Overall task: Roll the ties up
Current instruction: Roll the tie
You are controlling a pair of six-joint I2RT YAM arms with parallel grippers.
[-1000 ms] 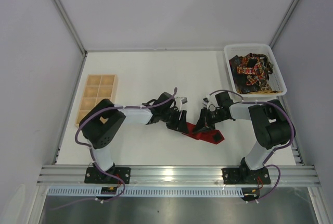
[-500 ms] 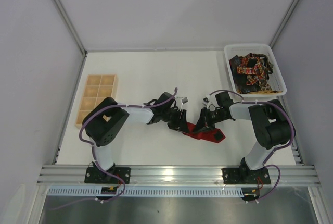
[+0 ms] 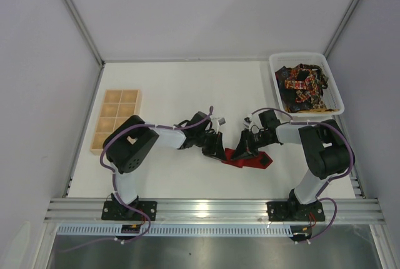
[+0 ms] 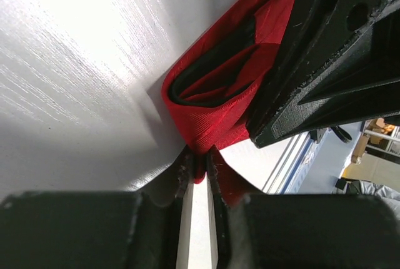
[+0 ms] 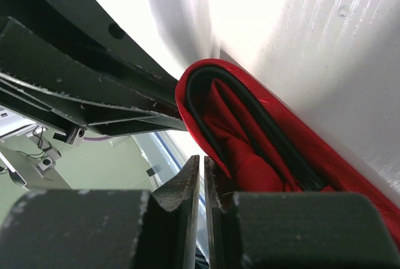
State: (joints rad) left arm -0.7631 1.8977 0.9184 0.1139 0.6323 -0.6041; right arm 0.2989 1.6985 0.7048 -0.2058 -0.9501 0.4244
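At the left of the overhead view, the wooden compartment tray (image 3: 117, 119) sits where it did. The left arm's elbow has swung a little to the right, toward the middle of the worktop (image 3: 181, 87). The bigger change is at the left hand (image 3: 215, 147): its fingers stood apart a second ago and have now come together. In its wrist view the left hand (image 4: 199, 156) is clamped on a pinch of the red tie (image 4: 212, 112), just below a folded loop of cloth. We judge this to be a fresh grip for starting or tightening the roll, so this tie is only just begun.

The red tie (image 3: 250, 159) lies bunched in the lower middle of the frame, between the two hands. Both forearms reach inward and low, with the wrists tipped down to the cloth.

The right hand (image 3: 242, 147) has not moved. In its own view the right hand (image 5: 202, 169) has its fingers nearly together, with a thin slit between them. The red tie (image 5: 250, 131) lies against one finger, and we cannot tell whether any cloth is caught.

At upper right, the patterned ties (image 3: 303, 84) are still heaped in the white bin (image 3: 299, 55), not yet rolled.
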